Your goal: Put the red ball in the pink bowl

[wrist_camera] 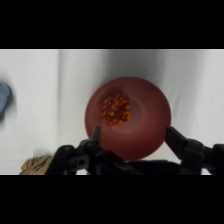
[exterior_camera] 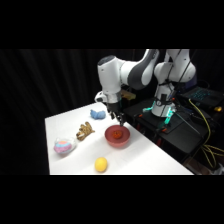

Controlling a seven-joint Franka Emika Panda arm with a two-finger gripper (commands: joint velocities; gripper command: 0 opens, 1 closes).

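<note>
Side view, left to right: a pink-and-blue striped ball (exterior_camera: 64,146) near the table's (exterior_camera: 150,160) left edge; a tan, striped toy (exterior_camera: 85,131) just beyond it; a yellow ball (exterior_camera: 101,164) toward the front; a pale blue object (exterior_camera: 97,114) at the back; then the pink bowl (exterior_camera: 117,136), with the gripper (exterior_camera: 119,119) hanging directly above its far rim.

The red ball (exterior_camera: 118,133) lies inside the bowl, near its middle, resting on the bowl's floor and apart from the gripper. In the wrist view the red ball (wrist_camera: 115,110) shows as a speckled red-orange lump left of centre in the pink bowl (wrist_camera: 128,117).

Gripper state: the two fingers (wrist_camera: 176,137) stand spread wide, one to each side of the bowl's near rim, with nothing between them.

Step in hand, as a judgement: the placing looks complete, the ball having been let go into the bowl. The next move calls only for a straight lift clear of the rim, without nudging the bowl.

Arm pose: it reaches from its base at upper right, the wrist turned down so the gripper points at the table.
</note>
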